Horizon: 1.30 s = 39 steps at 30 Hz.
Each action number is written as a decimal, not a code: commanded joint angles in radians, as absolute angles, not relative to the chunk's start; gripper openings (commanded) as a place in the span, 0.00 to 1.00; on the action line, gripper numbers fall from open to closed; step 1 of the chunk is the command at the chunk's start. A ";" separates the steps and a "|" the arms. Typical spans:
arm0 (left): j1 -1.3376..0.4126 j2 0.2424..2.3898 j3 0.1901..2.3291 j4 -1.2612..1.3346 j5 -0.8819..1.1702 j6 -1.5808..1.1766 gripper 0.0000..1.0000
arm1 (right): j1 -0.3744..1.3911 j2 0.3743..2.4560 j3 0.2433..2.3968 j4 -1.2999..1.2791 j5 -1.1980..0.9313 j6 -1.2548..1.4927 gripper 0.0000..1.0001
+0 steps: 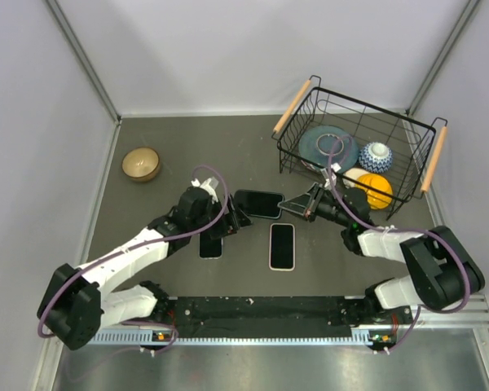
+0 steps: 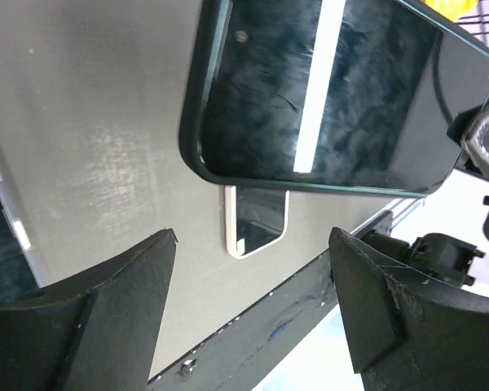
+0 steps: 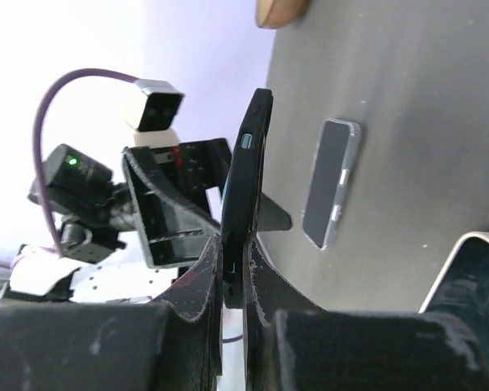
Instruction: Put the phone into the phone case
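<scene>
From above, a wooden bowl (image 1: 141,164) sat far to the left of the phone case (image 1: 258,204), on the dark table (image 1: 187,138). Just left of the case, the left hand (image 1: 235,221) had its fingers spread wide, gripping nothing. A grey phone (image 1: 210,245) lay flat, below and left of the case. The case itself was raised above the middle of the table, pinched at its right end by the right hand (image 1: 297,204). A white-edged phone (image 1: 282,246) lay flat just below the case. A wire basket (image 1: 367,103) of dishes stood to the right of the case. The left wrist view and the top view showed the case's glossy dark face inside its rim; whether a phone sat in it could not be told. Only the right wrist view showed the case edge-on, with a finger pressed against each face.
</scene>
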<state>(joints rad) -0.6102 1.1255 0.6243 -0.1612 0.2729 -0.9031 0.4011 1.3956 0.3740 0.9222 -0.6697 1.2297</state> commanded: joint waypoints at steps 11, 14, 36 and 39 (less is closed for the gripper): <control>-0.611 1.022 0.414 0.601 0.298 -1.100 0.79 | 0.408 1.184 0.241 1.186 -0.641 1.400 0.00; -0.609 1.031 0.376 0.695 0.302 -1.146 0.80 | 0.419 1.160 0.230 1.177 -0.627 1.405 0.00; -0.598 0.995 0.575 0.445 0.649 -0.835 0.00 | 0.465 0.729 0.386 0.228 -0.617 0.778 0.77; -0.597 1.043 0.618 0.400 0.811 -0.779 0.00 | 0.463 0.712 0.481 0.089 -0.662 0.657 0.82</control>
<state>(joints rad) -0.6014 1.0161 0.5121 0.4332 0.5713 -0.9035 0.4618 0.7467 0.3462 0.3511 -0.6327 0.9192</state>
